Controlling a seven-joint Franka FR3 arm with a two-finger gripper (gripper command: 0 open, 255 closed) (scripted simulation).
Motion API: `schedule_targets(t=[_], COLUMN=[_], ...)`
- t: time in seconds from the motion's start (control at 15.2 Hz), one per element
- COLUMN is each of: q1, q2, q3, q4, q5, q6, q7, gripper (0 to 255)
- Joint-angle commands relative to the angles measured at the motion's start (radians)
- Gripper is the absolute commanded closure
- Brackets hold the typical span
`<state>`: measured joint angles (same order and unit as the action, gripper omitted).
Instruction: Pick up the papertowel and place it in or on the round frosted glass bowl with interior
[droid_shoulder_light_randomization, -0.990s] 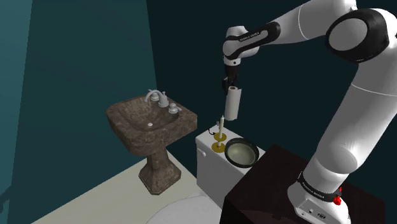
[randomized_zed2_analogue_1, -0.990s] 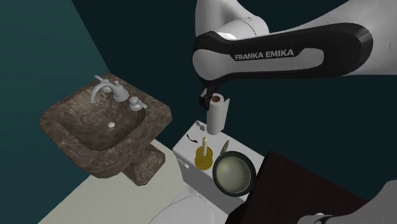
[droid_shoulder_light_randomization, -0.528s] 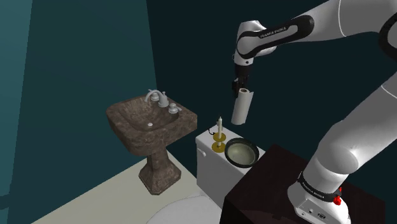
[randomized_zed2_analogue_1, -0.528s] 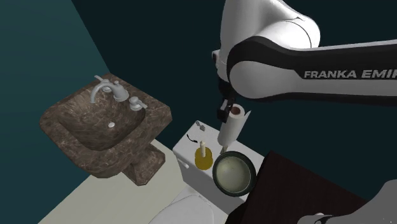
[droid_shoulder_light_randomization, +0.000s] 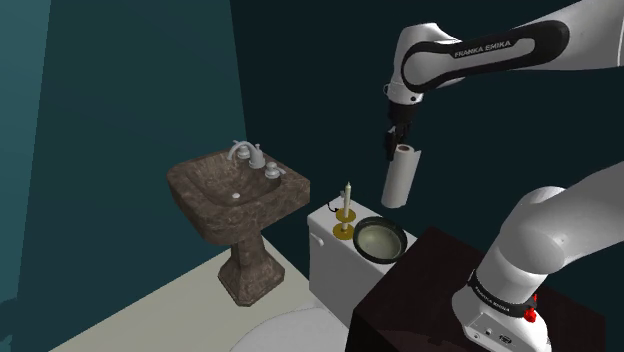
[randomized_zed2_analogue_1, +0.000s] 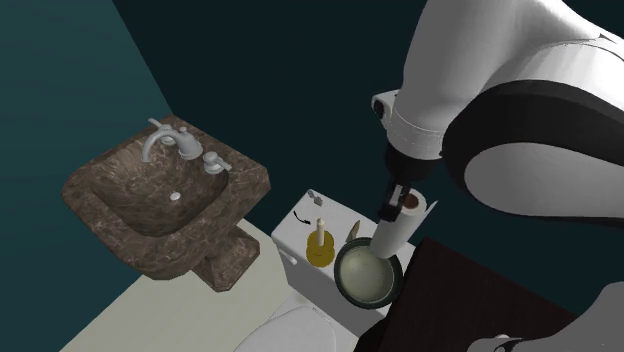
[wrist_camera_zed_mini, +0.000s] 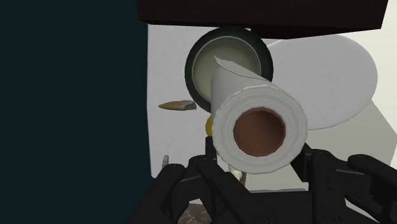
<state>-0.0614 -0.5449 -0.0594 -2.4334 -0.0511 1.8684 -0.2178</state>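
My black gripper (droid_shoulder_light_randomization: 398, 143) is shut on the top end of a white paper towel roll (droid_shoulder_light_randomization: 398, 176), which hangs tilted in the air above the round dark-rimmed bowl (droid_shoulder_light_randomization: 380, 239). The bowl has a pale interior and sits on the white toilet tank (droid_shoulder_light_randomization: 325, 228). From the second exterior view the roll (randomized_zed2_analogue_1: 396, 226) hangs with its lower end over the bowl (randomized_zed2_analogue_1: 366, 277). Along the wrist view, the roll's brown core (wrist_camera_zed_mini: 258, 132) faces me, clasped between the two fingers (wrist_camera_zed_mini: 318, 168), and the bowl (wrist_camera_zed_mini: 210, 63) lies beyond the roll's far end.
A candle in a brass holder (droid_shoulder_light_randomization: 346, 208) stands on the tank just beside the bowl, on the side toward the sink. A small dark pointed object (wrist_camera_zed_mini: 177, 105) lies near it. A brown stone pedestal sink (droid_shoulder_light_randomization: 236, 200) stands at the shoulder view's left. My dark stand (droid_shoulder_light_randomization: 440, 290) borders the tank.
The gripper has carried the roll toward the shoulder view's right and a little lower, from above the candle to above the bowl. The roll now tilts more.
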Motion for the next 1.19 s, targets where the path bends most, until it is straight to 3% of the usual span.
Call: schedule_targets(t=[0.0,1.12], q1=[0.002,0.0], q2=[-0.02,0.057], q3=[0.005,-0.002], q4=[-0.032,-0.209], q5=[0.001,-0.005], q6=[0.011,0.265], q7=[0.007,0.011], gripper=[255,255])
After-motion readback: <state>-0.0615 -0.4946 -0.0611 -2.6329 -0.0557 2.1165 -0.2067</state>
